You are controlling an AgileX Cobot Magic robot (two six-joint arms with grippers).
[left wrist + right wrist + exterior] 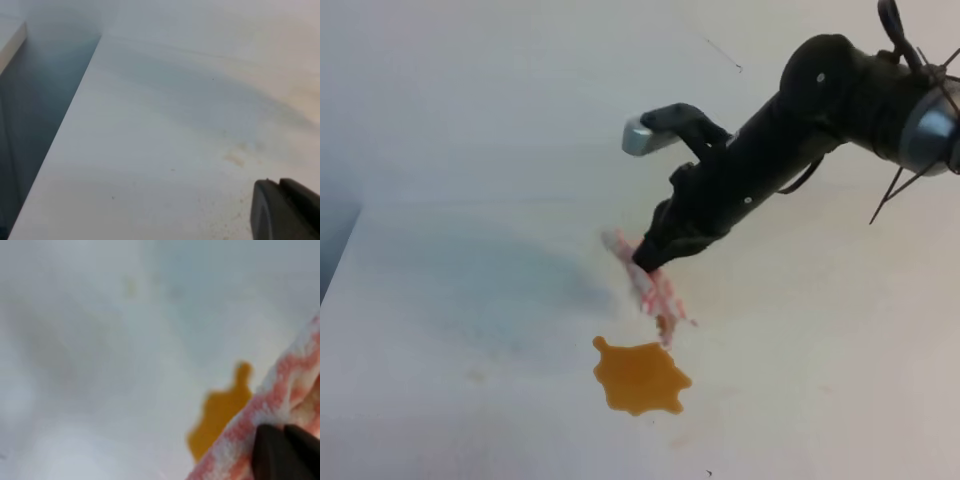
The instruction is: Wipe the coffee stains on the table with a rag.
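The rag [657, 291], pink-red and white striped with an orange-brown stain at its lower end, hangs from my right gripper [648, 262], which is shut on its upper part. The cloth's lower end touches or nearly touches the white table [470, 300] just above the coffee stains [640, 377], one glossy orange-brown puddle. The right wrist view shows the rag [250, 430] pinched at my dark fingertips [272, 452], with the puddle [220, 415] beyond it. My left gripper [280, 192] shows only as dark fingertips lying together at the lower right, over bare tabletop [165, 130].
The table's left edge [65, 125] drops to a dark gap beside the left gripper. Faint pale smudges [235, 159] mark the surface. A white wall rises behind the table. The right arm [790, 130] slants in from the upper right.
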